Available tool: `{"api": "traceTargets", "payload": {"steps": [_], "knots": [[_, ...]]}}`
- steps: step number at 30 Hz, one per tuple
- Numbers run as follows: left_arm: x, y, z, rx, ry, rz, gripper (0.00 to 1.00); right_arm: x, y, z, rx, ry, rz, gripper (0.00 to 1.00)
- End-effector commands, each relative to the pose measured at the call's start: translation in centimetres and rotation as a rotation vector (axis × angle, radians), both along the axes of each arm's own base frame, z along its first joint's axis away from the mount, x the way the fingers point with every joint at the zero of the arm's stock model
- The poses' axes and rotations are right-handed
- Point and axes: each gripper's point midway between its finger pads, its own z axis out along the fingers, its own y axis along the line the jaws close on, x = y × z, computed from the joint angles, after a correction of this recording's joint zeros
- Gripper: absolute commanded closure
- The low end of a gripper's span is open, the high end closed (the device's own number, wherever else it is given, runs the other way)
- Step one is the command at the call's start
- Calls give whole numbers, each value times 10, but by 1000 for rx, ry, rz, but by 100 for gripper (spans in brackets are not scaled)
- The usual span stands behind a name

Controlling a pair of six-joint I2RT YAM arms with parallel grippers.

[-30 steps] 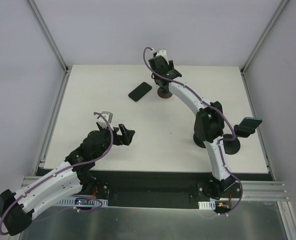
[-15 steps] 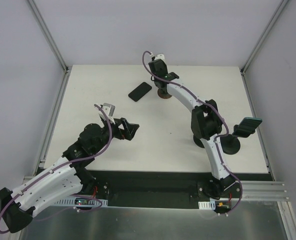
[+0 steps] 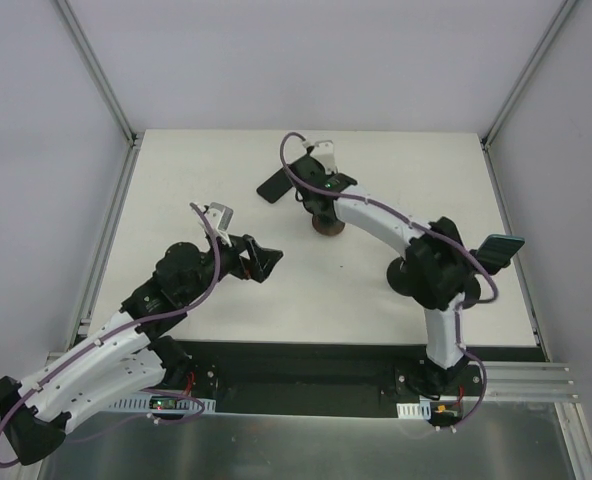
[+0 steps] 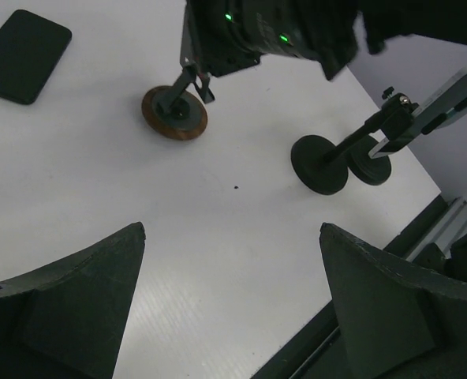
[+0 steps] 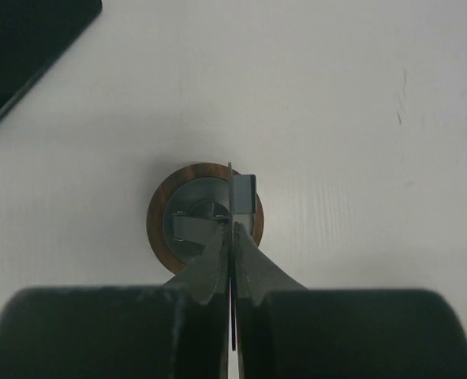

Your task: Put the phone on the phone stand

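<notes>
Phone stand [image 5: 188,225], brown-based: its upright plate was clamped edge-on by the right pincer [image 5: 232,237] at frame centre, presumably to steady or reposition it. Phone [image 3: 273,186]: was found flat on the tabletop [image 3: 206,180], upper left, unmounted. Left pincer [image 4: 229,237]: was held apart, empty, presumably for pickup

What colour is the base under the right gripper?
Stand base: brown rim, grey centre; right wrist view.
</notes>
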Motion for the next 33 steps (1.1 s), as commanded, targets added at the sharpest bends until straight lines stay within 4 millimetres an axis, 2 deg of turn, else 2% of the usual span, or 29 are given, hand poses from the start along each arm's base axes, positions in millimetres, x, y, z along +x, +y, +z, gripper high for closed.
{"api": "traceTargets", "payload": {"steps": [1,2,3,4,5,7,9,10,12,15,18,21,22,24,25,26,27,28,29,30,31,32,33], "knots": [[-19,-3,9,-110,46,-55,10,-62,-19,51,253,-123,-166,99],[-23,-2,12,-140,54,-55,10,-84,-18,33,218,-103,-148,99],[-25,-2,11,-151,61,-57,10,-95,-17,32,214,-117,-149,99],[-26,-2,8,-157,69,-60,10,-105,-25,43,196,-161,-169,99],[-30,-2,9,-166,76,-74,10,-120,-16,42,215,-176,-168,99],[-33,-3,11,-162,80,-87,10,-140,-27,40,175,-185,-186,99],[-36,1,1,-104,119,-86,9,-156,-22,26,178,-167,-165,98],[-36,3,6,-98,113,-78,9,-161,-21,22,175,-162,-157,94],[-35,8,3,-79,135,-48,9,-173,-17,14,165,-152,-143,90],[-37,12,6,-107,136,-31,9,-179,-13,8,135,-147,-127,82],[-38,16,8,-132,137,-16,8,-179,-10,13,119,-149,-103,61],[-36,21,10,-130,125,10,5,-175,3,32,151,-164,-17,29],[-33,24,10,-120,121,34,4,-176,6,43,144,-153,53,15],[-29,26,10,-107,124,57,3,-172,18,62,200,-180,120,5],[-24,27,5,-86,141,81,3,-176,22,76,210,-176,195,2],[-21,27,5,-80,148,94,3,-177,24,81,222,-179,237,3],[-19,26,8,-79,150,104,3,-175,33,94,275,-210,268,3],[-13,24,2,-57,175,118,3,-178,35,111,338,-216,315,3],[-10,22,0,-43,189,123,3,-170,28,120,360,-236,310,3],[-7,18,9,-46,186,123,4,-164,24,134,405,-259,298,2],[0,11,-2,-6,220,122,5,-154,7,154,458,-290,267,1],[1,4,-3,14,234,94,8,-148,-2,166,473,-316,259,1],[5,-6,12,10,223,62,10,-142,-9,187,511,-361,251,1]]}}
